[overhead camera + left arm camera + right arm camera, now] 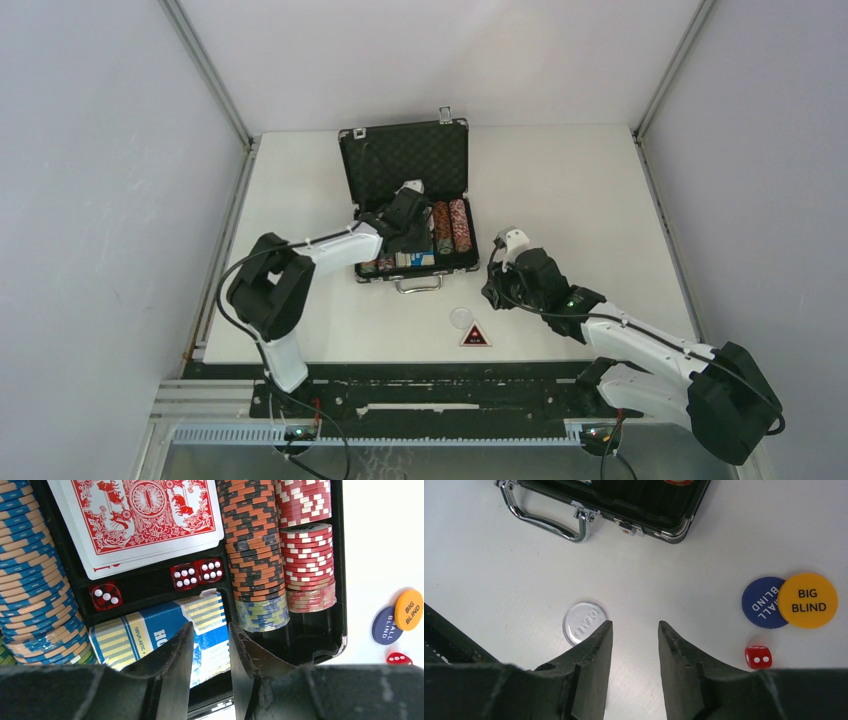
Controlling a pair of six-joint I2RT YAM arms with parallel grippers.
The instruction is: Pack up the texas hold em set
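Observation:
The black briefcase [403, 160] of the texas hold em set lies open mid-table, lid raised. My left gripper [405, 215] hovers inside it. The left wrist view shows that gripper [210, 630] open just above the blue card deck [150, 635], with nothing between the fingers. Around it sit the red deck [142, 515], three red dice [185, 576], blue chips [30, 580] and orange and red chip stacks [252, 540]. My right gripper [635, 625] is open and empty over the table, between the clear dealer button [583, 623] and the blue small blind token [765, 602], yellow big blind token [808, 600] and a loose red die [758, 657].
The case's chrome handle [544, 522] faces the arms. A red triangular marker [475, 336] lies beside the dealer button [463, 318] near the front edge. Grey walls enclose the table on three sides.

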